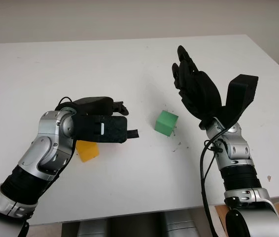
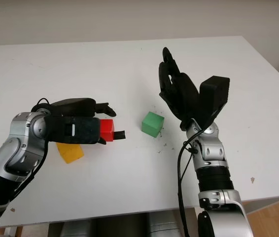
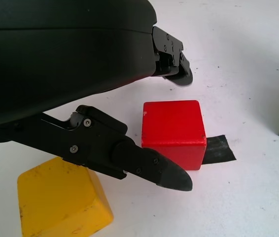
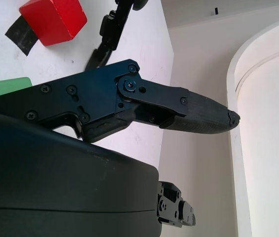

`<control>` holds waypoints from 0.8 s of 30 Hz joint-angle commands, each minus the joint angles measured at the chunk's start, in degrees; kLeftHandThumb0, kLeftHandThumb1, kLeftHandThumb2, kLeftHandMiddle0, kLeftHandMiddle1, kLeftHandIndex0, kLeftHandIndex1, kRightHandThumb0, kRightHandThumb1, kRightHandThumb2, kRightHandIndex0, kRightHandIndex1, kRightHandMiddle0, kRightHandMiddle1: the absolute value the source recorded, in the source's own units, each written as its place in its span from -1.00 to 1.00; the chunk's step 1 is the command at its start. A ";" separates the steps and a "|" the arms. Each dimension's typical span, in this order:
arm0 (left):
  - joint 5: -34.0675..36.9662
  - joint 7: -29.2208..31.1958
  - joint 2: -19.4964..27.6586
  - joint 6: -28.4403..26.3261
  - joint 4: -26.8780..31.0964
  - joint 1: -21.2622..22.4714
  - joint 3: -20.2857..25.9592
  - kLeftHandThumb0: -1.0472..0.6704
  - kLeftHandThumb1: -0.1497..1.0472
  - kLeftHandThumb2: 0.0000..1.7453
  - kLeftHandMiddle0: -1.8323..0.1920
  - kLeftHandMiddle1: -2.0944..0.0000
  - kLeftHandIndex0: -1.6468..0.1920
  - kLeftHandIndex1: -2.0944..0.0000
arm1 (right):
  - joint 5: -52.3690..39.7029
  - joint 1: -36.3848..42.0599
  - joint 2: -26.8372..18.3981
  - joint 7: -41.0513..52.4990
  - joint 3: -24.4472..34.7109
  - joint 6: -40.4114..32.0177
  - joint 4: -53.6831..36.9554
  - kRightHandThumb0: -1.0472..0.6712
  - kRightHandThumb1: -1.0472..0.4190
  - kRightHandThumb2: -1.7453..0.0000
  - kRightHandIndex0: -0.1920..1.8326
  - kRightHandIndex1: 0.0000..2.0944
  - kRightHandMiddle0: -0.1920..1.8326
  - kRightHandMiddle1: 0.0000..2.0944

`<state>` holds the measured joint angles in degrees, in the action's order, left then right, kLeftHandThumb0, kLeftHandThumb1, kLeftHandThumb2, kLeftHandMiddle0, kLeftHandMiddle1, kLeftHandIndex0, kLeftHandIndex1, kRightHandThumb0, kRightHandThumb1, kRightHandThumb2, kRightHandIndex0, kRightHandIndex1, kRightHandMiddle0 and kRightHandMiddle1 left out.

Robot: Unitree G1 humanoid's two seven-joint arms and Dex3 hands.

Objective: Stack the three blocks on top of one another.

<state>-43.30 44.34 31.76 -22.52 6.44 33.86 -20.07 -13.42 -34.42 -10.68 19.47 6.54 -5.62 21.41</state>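
yellow block point(image 2: 70, 152): on the white table point(image 2: 129, 64), under the left forearm, near the table's front edge.
left hand point(image 2: 87, 121): open, low over the table, fingers point(image 3: 149, 165) either side of the red block, not gripping it.
red block point(image 2: 107, 130): on the table, on a strip of black tape point(image 3: 218, 149), just right of the yellow block.
green block point(image 2: 152, 124): on the table, between the two hands, apart from the red block.
right hand point(image 2: 179, 91): open, raised above the table right of the green block, holds nothing.

Two head cameras look down on the white table point(image 1: 129, 64) from slightly apart, while both close wrist cameras share the red block point(image 3: 173, 131).
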 commanded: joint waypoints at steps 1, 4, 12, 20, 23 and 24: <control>-0.05 -0.08 0.49 0.78 -0.02 1.39 -0.15 -0.60 0.83 -0.94 0.89 0.99 0.89 0.95 | 0.17 -0.25 -0.14 -0.13 0.13 0.14 -0.90 -0.67 -1.00 0.23 -1.00 -1.00 -1.00 -1.00; 0.50 -0.08 0.49 1.08 -0.14 1.83 0.53 -0.65 0.82 -0.94 0.97 1.00 0.98 0.99 | 0.10 -0.28 -0.08 -0.09 0.19 0.29 -0.84 -0.67 -1.00 0.23 -1.00 -1.00 -1.00 -1.00; 5.73 1.86 0.75 -1.12 2.55 4.41 4.95 -0.82 0.90 -0.92 1.00 1.00 1.00 1.00 | 0.24 -0.47 -0.18 -0.22 0.18 0.13 -0.71 -0.67 -1.00 0.23 -1.00 -1.00 -1.00 -1.00; 14.39 -5.77 -0.15 -7.30 10.72 4.45 18.01 -0.75 1.00 -0.67 0.92 0.95 0.85 0.92 | -0.16 -0.77 0.00 0.03 0.29 0.07 -0.47 -0.67 -1.00 0.23 -1.00 -1.00 -1.00 -1.00; 15.62 -8.66 1.47 -8.17 12.49 3.44 21.66 -0.73 1.00 -0.70 0.92 0.95 0.78 0.90 | -0.61 -0.91 0.12 0.40 0.40 0.10 -0.38 -0.66 -1.00 0.22 -1.00 -1.00 -1.00 -1.00; 15.70 -9.12 2.55 -8.22 13.15 2.84 22.68 -0.74 1.00 -0.70 0.88 0.93 0.75 0.89 | -0.64 -0.96 0.11 0.46 0.37 0.13 -0.34 -0.66 -1.00 0.22 -1.00 -1.00 -1.00 -1.00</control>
<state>-27.82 36.01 32.64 -30.67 18.14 37.47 0.73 -13.77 -34.46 -10.66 19.80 6.63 -5.61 21.47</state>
